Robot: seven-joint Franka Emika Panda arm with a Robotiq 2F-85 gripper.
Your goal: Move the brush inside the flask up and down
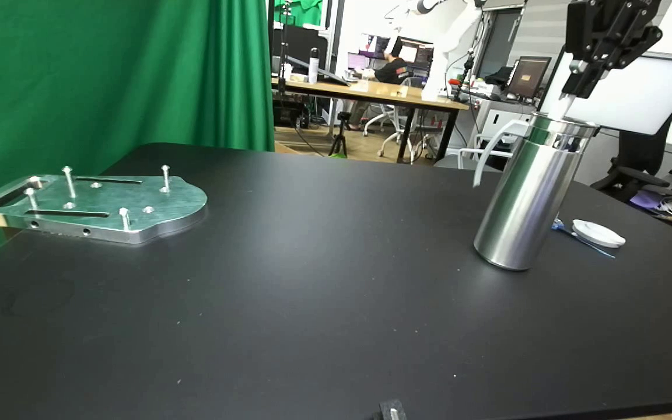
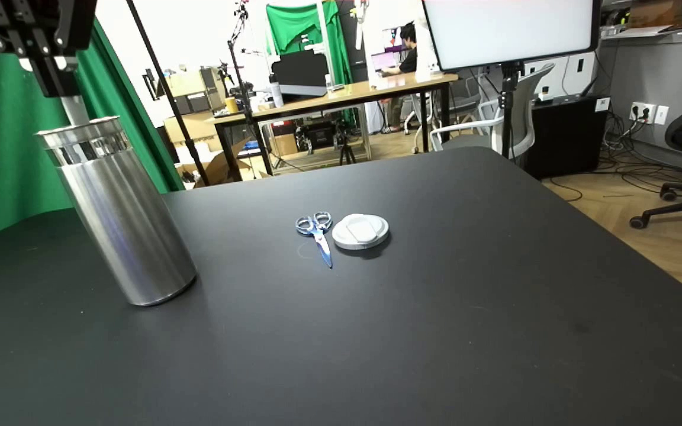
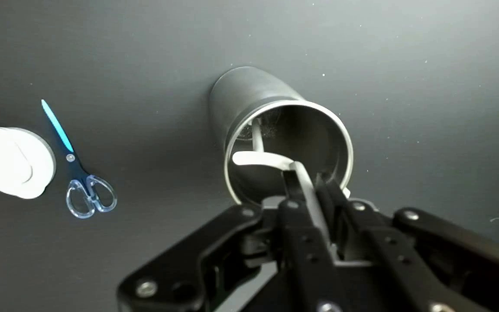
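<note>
Hanging nearest: one black Robotiq gripper (image 3: 308,180), set above the mouth of a flask (image 1: 525,204); jaws clenched on the handle of a white brush (image 3: 271,159), one to either side.

Brush: handle in the jaws, slim shaft (image 3: 257,136) reaching down inside the flask; lower end dim in the wrist view.

Flask: satin steel, tall, cylindrical, resting on its base; polished band below the rim; one curved white handle (image 1: 486,151) at the side.

Surface (image 1: 312,303): black, flecked with pale specks; carries the flask and the three entries following.

Scissors (image 3: 71,157): one pair, blue blades laid together, clear finger loops; lying flat, apart from the flask.

Lid (image 3: 13,162): one, white, round, raised patch on top; lying just beside the scissors, on the side away from the flask.

Plate (image 1: 102,201): one, shiny metal, with upright bolts (image 1: 70,184) and narrow slots; well apart from the flask, which stands between it and the lid.

Beyond the surface: a green curtain (image 1: 114,76); a large monitor (image 2: 507,29) with a white screen; a pale office chair (image 2: 527,118); a wood-topped desk (image 1: 382,96); a person (image 1: 393,71) in a black top, seated at the desk's far side; a white robot arm (image 1: 458,29) by the desk.
</note>
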